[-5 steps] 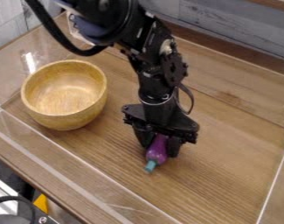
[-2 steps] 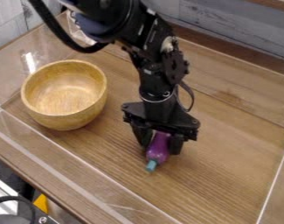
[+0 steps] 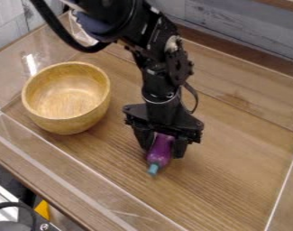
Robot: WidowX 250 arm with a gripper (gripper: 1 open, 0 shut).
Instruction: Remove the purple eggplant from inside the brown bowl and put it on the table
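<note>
The black robot hand points straight down over the brown wood-grain bench, and the small glossy purple toy eggplant with its teal-green stem tip lies directly beneath it, between the two fingers. Compared with a moment ago, the fingers look slightly further apart around the eggplant, and the eggplant has shifted a touch, its green tip now a little higher in the picture and more to the left. The hand itself has also shifted slightly left and up in the picture. From this view the gap between fingers and eggplant is too small to read cleanly, but my judgement is that the hand has let go or is in the act of letting go, so the eggplant now bears on the bench rather than hanging from the grip.

The round light-brown wooden bowl with its thick rim stands well to the left of the hand and a little further back, and it is empty inside. The eggplant lies clear of it, including its rim.

For the task this means the main work appears done: the eggplant is out of the bowl and down on the bench. What remains, as I judge it, is lifting straight up without the fingers snagging the eggplant or rolling it away.
</note>
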